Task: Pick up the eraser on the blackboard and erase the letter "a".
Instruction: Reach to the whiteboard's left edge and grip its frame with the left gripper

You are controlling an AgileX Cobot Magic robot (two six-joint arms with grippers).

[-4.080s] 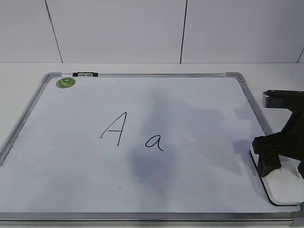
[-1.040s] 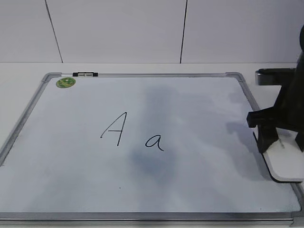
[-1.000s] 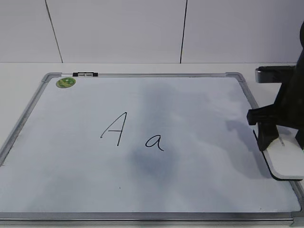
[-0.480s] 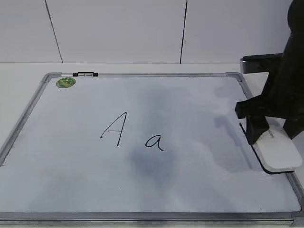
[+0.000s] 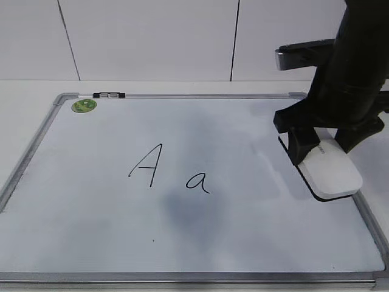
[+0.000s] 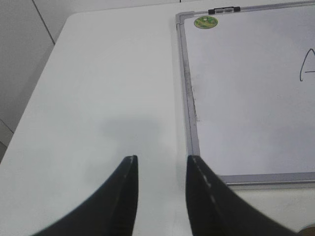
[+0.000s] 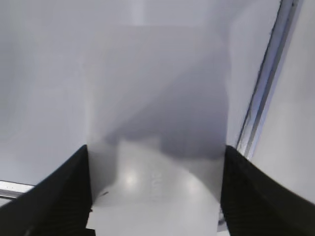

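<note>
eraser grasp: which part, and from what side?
Take the eraser across its two long sides near one end, coming down from above. It is an oblong block with a flat white top and the felt face underneath, so a top approach keeps the felt free for the blackboard. The right claw holds it that way now.

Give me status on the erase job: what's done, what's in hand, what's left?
Done: the right gripper has picked up the eraser, which hangs tilted over the right part of the blackboard. In hand: the eraser sits clamped between the jaws in the right wrist view. Left: the letter "a" is intact, well left of the eraser, so the wipe has not begun. The left gripper sits open off the board.
</note>
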